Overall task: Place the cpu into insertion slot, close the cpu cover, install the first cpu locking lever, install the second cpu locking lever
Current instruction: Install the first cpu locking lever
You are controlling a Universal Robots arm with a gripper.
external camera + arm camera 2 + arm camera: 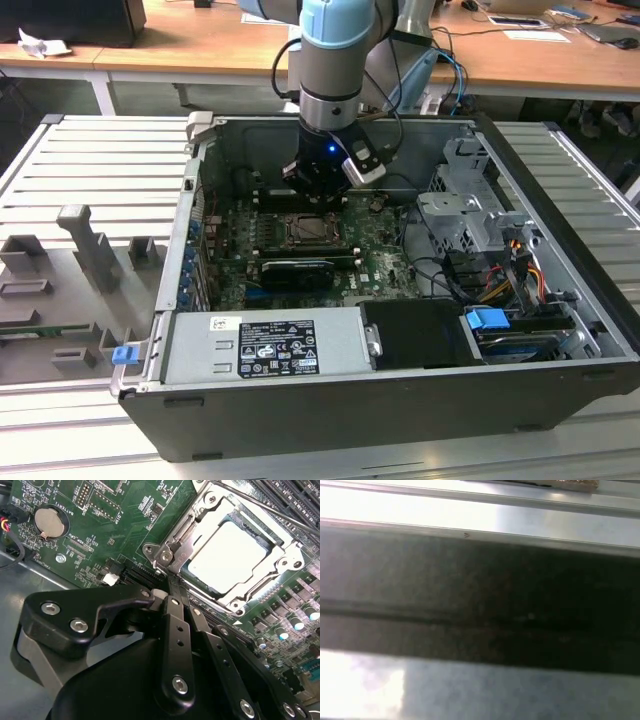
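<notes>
i see the cpu [231, 555] seated under the closed cpu cover [210, 510], just beyond my gripper [170, 587]; its fingers look pressed together, so i'd press levers gently.

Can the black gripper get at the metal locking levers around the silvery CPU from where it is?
Probably yes: the gripper sits right beside the cpu cover, closed over the cpu, with nothing between.
</notes>
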